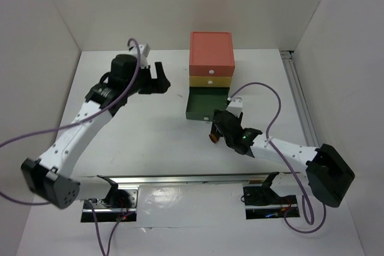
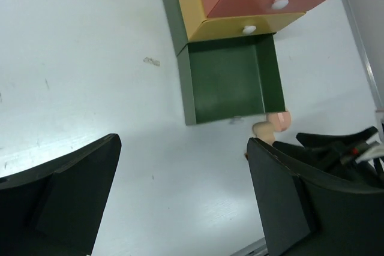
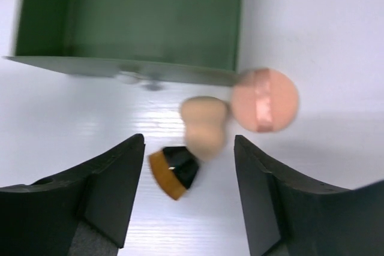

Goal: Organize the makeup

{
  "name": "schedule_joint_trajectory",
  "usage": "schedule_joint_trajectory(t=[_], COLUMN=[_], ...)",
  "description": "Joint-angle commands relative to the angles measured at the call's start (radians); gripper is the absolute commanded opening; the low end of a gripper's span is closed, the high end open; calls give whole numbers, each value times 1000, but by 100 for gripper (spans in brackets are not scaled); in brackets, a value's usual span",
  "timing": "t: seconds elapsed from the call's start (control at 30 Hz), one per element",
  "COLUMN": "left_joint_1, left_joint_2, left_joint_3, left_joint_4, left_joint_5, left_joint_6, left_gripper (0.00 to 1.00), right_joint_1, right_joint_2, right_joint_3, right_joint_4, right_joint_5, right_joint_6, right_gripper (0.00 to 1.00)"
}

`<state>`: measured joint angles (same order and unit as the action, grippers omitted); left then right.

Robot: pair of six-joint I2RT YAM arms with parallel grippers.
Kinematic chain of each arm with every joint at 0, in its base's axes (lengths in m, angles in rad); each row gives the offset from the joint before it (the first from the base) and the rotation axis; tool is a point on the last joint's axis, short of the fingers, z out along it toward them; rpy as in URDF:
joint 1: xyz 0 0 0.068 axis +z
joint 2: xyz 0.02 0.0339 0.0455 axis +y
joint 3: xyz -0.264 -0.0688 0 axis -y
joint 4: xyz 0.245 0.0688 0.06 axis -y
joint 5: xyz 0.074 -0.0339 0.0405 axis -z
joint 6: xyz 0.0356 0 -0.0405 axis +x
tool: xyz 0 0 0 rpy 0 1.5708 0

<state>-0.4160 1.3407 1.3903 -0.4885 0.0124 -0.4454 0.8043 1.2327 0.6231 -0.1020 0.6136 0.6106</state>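
A beige gourd-shaped sponge and a short black brush point(image 3: 201, 130) with orange-brown bristles lie on the table in front of the open green drawer point(image 3: 129, 16), which looks empty. A round peach sponge point(image 3: 265, 100) with a pink ribbon lies beside them at the drawer's corner. My right gripper point(image 3: 189, 184) is open and hangs over the brush, which sits between the fingertips. In the top view the right gripper point(image 1: 221, 129) is just below the drawer point(image 1: 207, 105). My left gripper point(image 1: 161, 79) is open and empty, left of the box. The other makeup is out of view.
The drawer box point(image 1: 211, 52) has a coral top drawer and a yellow middle drawer point(image 2: 240, 25), both shut. A metal rail point(image 1: 300, 97) runs along the table's right side. White walls close in the table on three sides.
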Motion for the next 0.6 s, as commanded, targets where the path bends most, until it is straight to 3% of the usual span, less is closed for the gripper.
schedule_joint_trajectory(t=[0.0,0.13,0.27,0.33,0.43,0.5,0.57], left_joint_1=[-1,-26,-64,-99,-125,-139,-153], left_joint_2=[-136,-222,-252,-252,-239,-239,-229], left_joint_3=[-176,-302,-313,-313,-313,-313,-313], left_joint_4=[59,59,59,59,38,25,10], left_joint_5=[-61,-60,-31,-42,-51,-60,-74], left_joint_6=[-85,-131,-145,-145,-145,-136,-136], left_gripper=[100,100,100,100,100,100,100], right_joint_1=[-42,-63,-73,-82,-82,-82,-82], right_joint_2=[0,65,135,172,197,212,194], right_joint_3=[-49,-69,-69,-69,-68,-68,-53], right_joint_4=[8,135,234,255,329,329,236], right_joint_5=[-44,-87,-86,-86,-86,-68,-57], right_joint_6=[29,2,-41,-41,-51,-20,11], right_gripper=[67,62,60,49,45,35,5])
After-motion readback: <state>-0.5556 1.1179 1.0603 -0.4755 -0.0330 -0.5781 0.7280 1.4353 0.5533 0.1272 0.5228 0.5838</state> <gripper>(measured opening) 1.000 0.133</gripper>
